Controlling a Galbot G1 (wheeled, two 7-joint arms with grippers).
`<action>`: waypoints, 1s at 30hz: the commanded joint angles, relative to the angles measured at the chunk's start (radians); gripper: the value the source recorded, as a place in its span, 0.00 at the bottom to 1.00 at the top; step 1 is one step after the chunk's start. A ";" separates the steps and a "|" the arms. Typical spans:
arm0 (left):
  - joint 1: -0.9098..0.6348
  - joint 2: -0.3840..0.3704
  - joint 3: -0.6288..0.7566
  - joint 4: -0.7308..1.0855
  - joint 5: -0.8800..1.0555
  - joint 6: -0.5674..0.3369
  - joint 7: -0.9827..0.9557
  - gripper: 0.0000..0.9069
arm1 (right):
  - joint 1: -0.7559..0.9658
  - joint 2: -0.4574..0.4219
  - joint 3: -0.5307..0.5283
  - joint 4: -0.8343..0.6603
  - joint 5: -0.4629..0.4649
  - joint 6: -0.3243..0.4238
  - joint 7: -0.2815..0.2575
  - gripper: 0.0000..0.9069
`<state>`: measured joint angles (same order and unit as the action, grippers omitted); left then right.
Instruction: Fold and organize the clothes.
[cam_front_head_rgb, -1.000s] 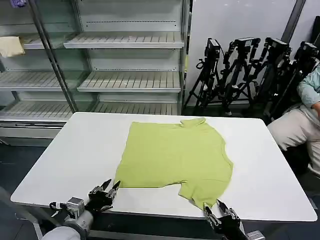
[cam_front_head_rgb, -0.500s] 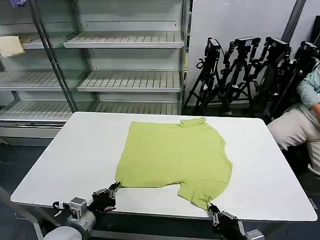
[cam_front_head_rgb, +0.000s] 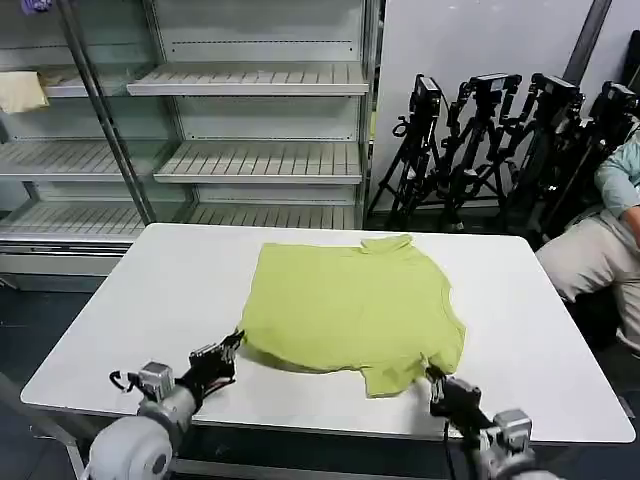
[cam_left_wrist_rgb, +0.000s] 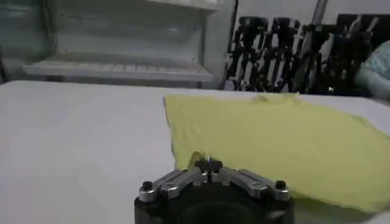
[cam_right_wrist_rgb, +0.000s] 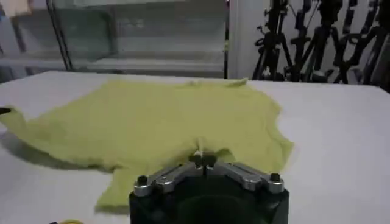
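The clothes are one lime yellow-green T-shirt (cam_front_head_rgb: 350, 305) spread on the white table (cam_front_head_rgb: 150, 290), neck toward the right. My left gripper (cam_front_head_rgb: 236, 343) is shut on the shirt's near left hem corner, and that corner lifts slightly off the table. My right gripper (cam_front_head_rgb: 433, 374) is shut on the near right edge by the sleeve. In the left wrist view the left gripper (cam_left_wrist_rgb: 208, 162) pinches a small fold of the T-shirt (cam_left_wrist_rgb: 280, 140). In the right wrist view the right gripper (cam_right_wrist_rgb: 203, 159) pinches the T-shirt (cam_right_wrist_rgb: 152, 122) the same way.
Wire shelving (cam_front_head_rgb: 250, 120) stands behind the table, with a pale cream cloth (cam_front_head_rgb: 20, 92) on a left shelf. Black tripods (cam_front_head_rgb: 490, 140) crowd the back right. A seated person (cam_front_head_rgb: 605, 240) is at the right edge. Bare table lies on both sides of the shirt.
Both grippers moved forward and up, holding the shirt's near edge. The near edge has pulled inward and lifted a little, shifting the lower sleeve.
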<state>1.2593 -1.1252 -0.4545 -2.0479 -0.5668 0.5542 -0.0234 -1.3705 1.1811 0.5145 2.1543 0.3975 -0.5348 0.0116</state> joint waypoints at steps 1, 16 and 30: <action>-0.279 -0.052 0.074 0.214 -0.033 0.006 -0.008 0.01 | 0.240 0.006 -0.025 -0.200 0.005 -0.023 -0.010 0.00; -0.338 -0.089 0.102 0.352 -0.011 0.004 0.004 0.01 | 0.375 0.022 -0.074 -0.338 -0.022 0.041 -0.044 0.00; -0.331 -0.089 0.066 0.348 -0.013 -0.003 0.002 0.19 | 0.376 0.041 -0.083 -0.381 -0.048 0.049 -0.051 0.00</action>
<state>0.9428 -1.2102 -0.3826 -1.7241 -0.5830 0.5533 -0.0222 -1.0222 1.2198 0.4374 1.8090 0.3579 -0.4894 -0.0383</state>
